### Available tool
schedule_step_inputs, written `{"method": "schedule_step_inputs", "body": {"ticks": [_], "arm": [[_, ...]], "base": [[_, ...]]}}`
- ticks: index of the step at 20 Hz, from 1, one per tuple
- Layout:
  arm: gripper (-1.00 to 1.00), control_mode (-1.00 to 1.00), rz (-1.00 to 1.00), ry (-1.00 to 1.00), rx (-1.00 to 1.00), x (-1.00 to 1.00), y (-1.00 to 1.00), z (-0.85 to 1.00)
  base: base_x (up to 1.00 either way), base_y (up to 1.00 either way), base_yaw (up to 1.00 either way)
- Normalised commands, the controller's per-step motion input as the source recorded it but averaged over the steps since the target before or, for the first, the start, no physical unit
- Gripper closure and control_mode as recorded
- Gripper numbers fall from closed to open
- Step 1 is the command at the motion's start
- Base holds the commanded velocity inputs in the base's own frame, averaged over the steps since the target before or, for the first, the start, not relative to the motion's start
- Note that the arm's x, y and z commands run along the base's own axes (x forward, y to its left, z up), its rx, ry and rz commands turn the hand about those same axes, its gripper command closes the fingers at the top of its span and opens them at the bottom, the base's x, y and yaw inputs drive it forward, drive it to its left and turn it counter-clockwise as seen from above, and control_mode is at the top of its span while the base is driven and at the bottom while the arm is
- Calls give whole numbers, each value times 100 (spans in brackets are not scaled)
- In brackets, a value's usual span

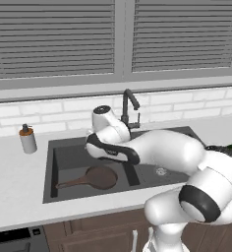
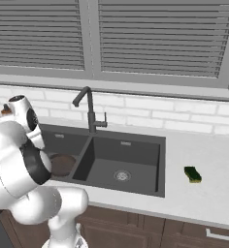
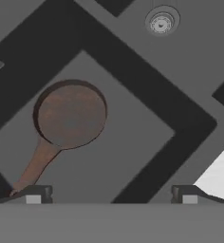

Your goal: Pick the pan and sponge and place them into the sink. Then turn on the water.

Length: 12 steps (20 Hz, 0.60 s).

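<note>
Pan (image 3: 71, 115) lies in sink (image 2: 157, 160) below released gripper (image 3: 111, 194); sponge (image 2: 192, 174) on counter (image 2: 208, 155).

The brown pan (image 1: 101, 177) lies flat in the sink's (image 1: 49, 167) left basin; the sponge (image 2: 192, 174) rests on the counter right of it.

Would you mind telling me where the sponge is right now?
In the right base view the sponge lies on the white counter, to the right of the sink, apart from its rim.

The pan (image 2: 63, 163) is in plain view in the sink's (image 2: 136, 140) left basin; the pan's handle end (image 3: 16, 187) sits behind a fingertip (image 3: 33, 194).
</note>
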Motion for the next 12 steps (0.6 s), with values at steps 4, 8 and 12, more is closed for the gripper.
{"method": "schedule_step_inputs", "body": {"ticks": [4, 8, 12], "arm": [[-100, -100, 20, 0, 0, -46, -89, 40], [-100, -100, 18, 5, 0, -32, -84, 52], [-100, -100, 19, 1, 0, -40, -91, 32]], "base": [[0, 0, 0], [0, 0, 0], [0, 0, 0]]}}
